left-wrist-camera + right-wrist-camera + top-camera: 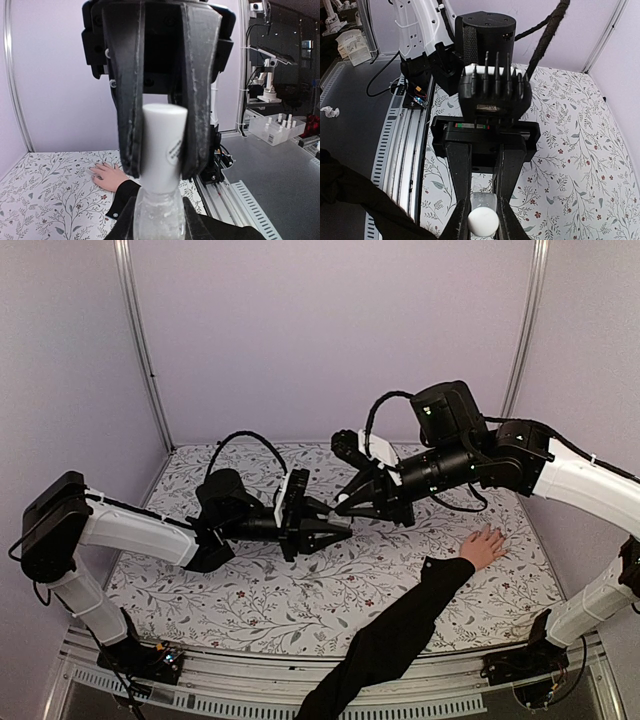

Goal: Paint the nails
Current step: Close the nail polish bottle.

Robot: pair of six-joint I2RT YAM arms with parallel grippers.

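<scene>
White cap (162,142) on a small translucent bottle (157,220) sits pinched between the fingers of the right gripper (341,508). The left gripper (343,533) is clamped on the bottle's body, right next to where the cap meets the neck. The two grippers come tip to tip above the middle of the floral tablecloth (250,590), raised off its surface. A light-skinned hand (484,546) in a long black sleeve (400,630) lies flat on the cloth toward the right side, fingers spread, well apart from both grippers. The nails (495,532) are at its fingertips, pointing away from the arm bases. They are too small to tell whether any polish is on them.
</scene>
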